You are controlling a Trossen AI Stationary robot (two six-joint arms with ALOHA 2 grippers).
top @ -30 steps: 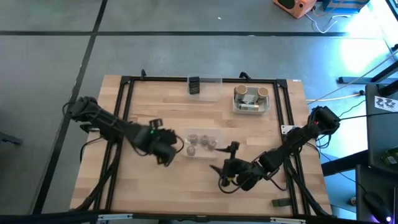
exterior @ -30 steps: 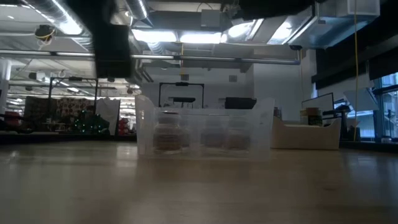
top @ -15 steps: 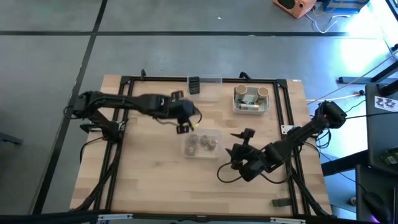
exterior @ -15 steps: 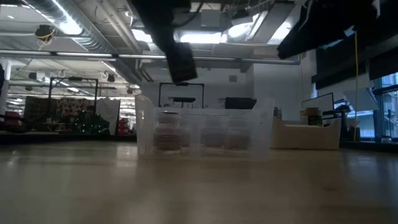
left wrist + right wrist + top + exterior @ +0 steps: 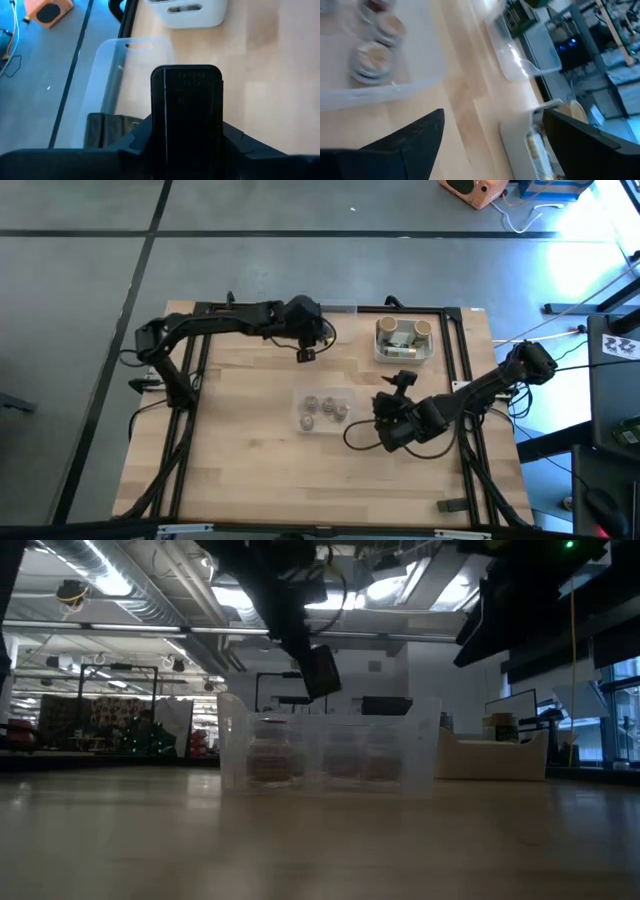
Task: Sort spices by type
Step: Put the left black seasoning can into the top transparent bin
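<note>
1. Wooden surface [image 5: 250,450] is sitting on a grey concrete floor; the low view is looking into an open hall with ceiling lights and ducts.
2. Progress, my read: mostly sorted. Small grey-brown jars [image 5: 325,409] are sitting grouped in a clear bin [image 5: 347,395] at mid-surface. Tan-topped jars [image 5: 407,336] are sitting in the white tray [image 5: 380,352] at the far edge.
3. Left gripper [image 5: 306,352] is clamping a dark boxy spice container [image 5: 186,115] and hanging over the far edge, just beside the far clear bin [image 5: 107,80], which is already holding another dark container [image 5: 104,131].
4. Left to do, judging by this: dropping that dark container into the far bin.
5. Right gripper [image 5: 402,380] is hanging spread and empty between the jar bin and the tray.
</note>
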